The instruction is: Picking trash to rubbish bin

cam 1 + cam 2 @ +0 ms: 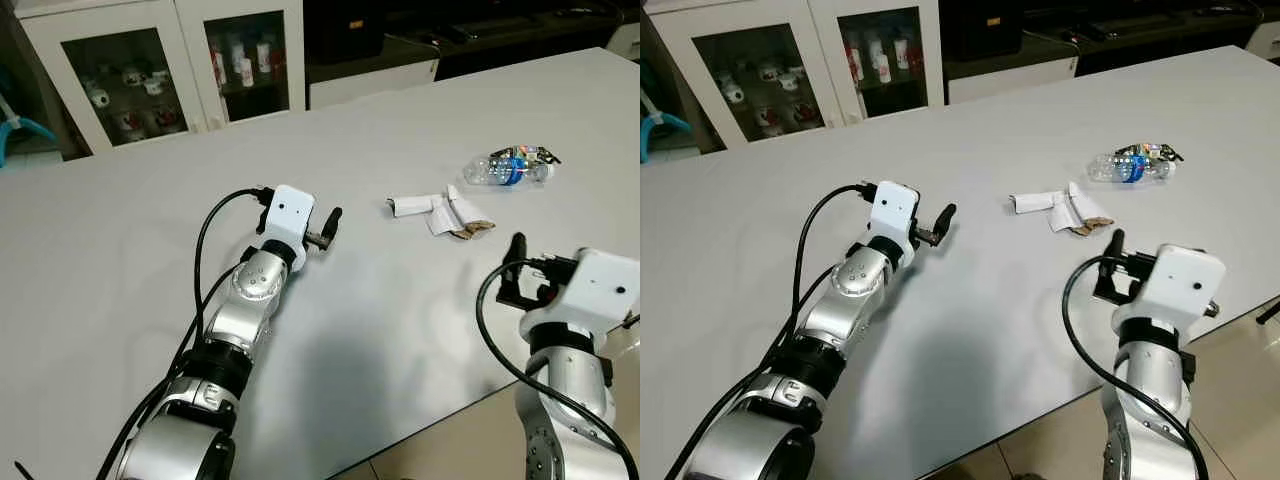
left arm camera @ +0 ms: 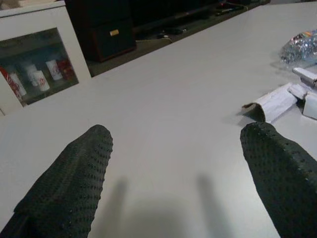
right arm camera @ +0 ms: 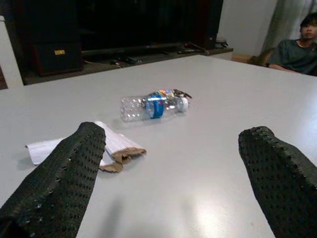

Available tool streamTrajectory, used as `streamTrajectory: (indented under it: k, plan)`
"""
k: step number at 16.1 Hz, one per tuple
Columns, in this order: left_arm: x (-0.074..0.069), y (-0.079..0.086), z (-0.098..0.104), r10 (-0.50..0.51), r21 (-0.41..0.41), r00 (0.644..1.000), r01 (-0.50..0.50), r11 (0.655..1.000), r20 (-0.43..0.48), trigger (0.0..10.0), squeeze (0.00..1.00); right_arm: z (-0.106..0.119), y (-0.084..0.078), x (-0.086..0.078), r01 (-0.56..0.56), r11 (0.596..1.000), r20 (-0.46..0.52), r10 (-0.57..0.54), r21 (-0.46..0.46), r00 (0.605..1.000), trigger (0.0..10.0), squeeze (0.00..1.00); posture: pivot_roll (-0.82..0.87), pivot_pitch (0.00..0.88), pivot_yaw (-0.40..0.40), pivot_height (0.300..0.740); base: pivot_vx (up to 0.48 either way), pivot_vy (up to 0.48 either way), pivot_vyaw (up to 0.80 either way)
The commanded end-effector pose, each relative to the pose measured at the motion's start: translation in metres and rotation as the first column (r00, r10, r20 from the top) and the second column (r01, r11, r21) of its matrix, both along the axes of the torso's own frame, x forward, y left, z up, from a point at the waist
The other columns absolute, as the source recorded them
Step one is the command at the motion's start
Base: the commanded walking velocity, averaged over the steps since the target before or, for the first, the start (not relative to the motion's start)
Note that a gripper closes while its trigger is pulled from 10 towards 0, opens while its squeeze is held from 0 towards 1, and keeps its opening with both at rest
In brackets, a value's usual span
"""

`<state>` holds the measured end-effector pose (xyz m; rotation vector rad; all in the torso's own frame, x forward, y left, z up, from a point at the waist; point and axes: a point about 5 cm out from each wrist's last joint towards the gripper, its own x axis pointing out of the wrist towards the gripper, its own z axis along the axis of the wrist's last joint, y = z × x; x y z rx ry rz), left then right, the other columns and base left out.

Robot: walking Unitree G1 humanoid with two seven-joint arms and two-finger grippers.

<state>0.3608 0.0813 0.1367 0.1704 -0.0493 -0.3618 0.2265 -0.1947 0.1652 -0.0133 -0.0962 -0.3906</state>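
A crushed clear plastic bottle [image 1: 508,168] with a blue label lies on the white table [image 1: 120,230] at the far right. Nearer the middle lie torn white and brown cardboard pieces [image 1: 441,212]. My left gripper [image 1: 330,228] hovers low over the table to the left of the cardboard, open and holding nothing; in its wrist view the cardboard [image 2: 274,101] lies just beyond one finger. My right gripper [image 1: 512,268] stands open near the table's front edge, pointing at the cardboard [image 3: 111,147] and the bottle [image 3: 154,106] behind it.
A white cabinet with glass doors [image 1: 160,60] stands beyond the table's far left. Dark low furniture [image 1: 400,40] runs along the back. A person [image 3: 297,44] sits past the table's far corner. The table's front edge [image 1: 450,410] drops to the floor beside my right arm.
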Motion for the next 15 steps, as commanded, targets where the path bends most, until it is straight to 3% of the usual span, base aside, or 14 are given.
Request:
streamTrajectory:
  k: [1, 8, 10, 15]
  plan:
    - [-0.002, 0.001, -0.002, -0.007, 0.010, 1.000, 0.007, 1.000, -0.001, 10.0, 0.00, -0.005, -0.003, -0.001, 0.017, 1.000, -0.011, -0.017, 0.016, 1.000, 10.0, 0.00, 0.08, 0.136, 0.049, 0.740, 0.000, 0.000, 0.00]
    - [-0.002, 0.007, 0.002, -0.028, 0.023, 1.000, 0.028, 0.999, 0.007, 10.0, 0.00, -0.009, -0.020, 0.006, 0.068, 0.998, -0.022, -0.068, -0.005, 0.997, 10.0, 0.00, 0.12, 0.176, 0.068, 0.740, 0.000, 0.000, 0.00]
    - [-0.004, 0.015, 0.002, -0.023, 0.043, 1.000, 0.022, 0.999, 0.008, 10.0, 0.00, -0.009, -0.029, 0.016, 0.067, 0.998, -0.026, -0.067, -0.017, 0.997, 10.0, 0.00, 0.14, 0.201, 0.075, 0.740, 0.000, 0.000, 0.00]
    - [-0.017, 0.058, 0.009, 0.012, 0.132, 1.000, -0.015, 0.991, 0.022, 10.0, 0.00, -0.019, -0.044, 0.062, -0.034, 0.999, -0.062, 0.032, -0.037, 0.998, 10.0, 0.00, 0.31, 0.298, 0.116, 0.740, 0.000, 0.000, 0.00]
